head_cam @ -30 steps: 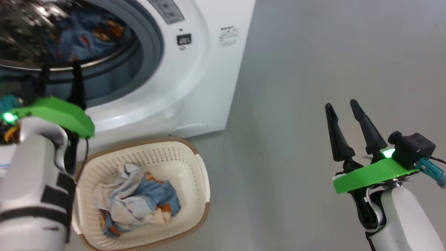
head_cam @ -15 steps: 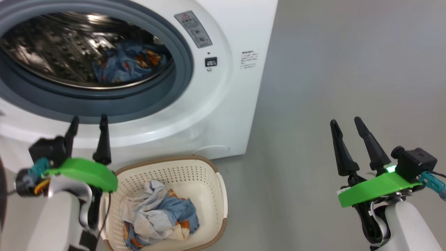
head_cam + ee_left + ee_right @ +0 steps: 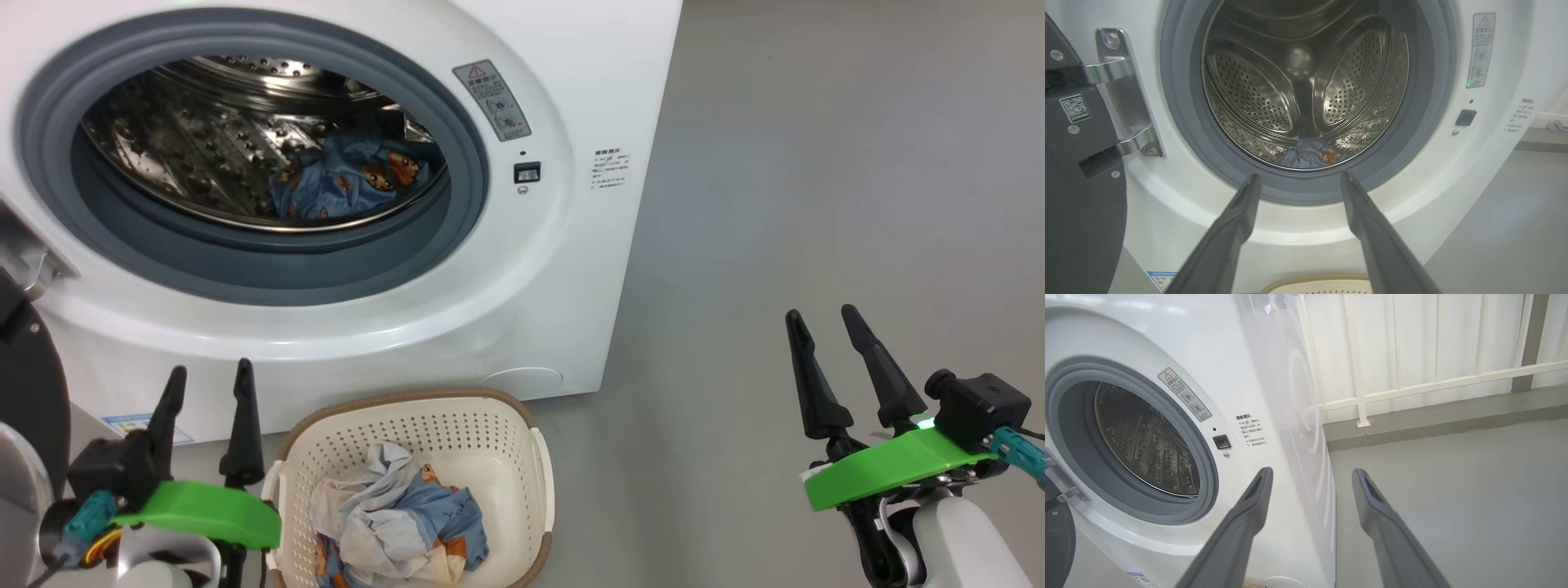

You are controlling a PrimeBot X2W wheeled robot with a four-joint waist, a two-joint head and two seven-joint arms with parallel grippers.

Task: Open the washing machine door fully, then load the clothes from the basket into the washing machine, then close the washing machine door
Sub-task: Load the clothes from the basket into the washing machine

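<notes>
Grippers released, washer open.
Near, the left gripper (image 3: 211, 369) and right gripper (image 3: 820, 313) stand with jaws apart, empty. The basket (image 3: 408, 398), just right of the left gripper, holds clothes (image 3: 400, 523). Behind it stands the washer (image 3: 571, 269): door (image 3: 1086, 224) swung open at left, one blue garment (image 3: 343, 180) in the drum (image 3: 204, 147).

Grey floor (image 3: 1453, 506) spreads beneath and to the right of my right hand (image 3: 1311, 471). Further ahead of it, a low grey kerb (image 3: 1433, 416) runs along the floor's far edge. A white railing (image 3: 1357, 367) stands on it, with a pale wall (image 3: 1412, 335) behind.
</notes>
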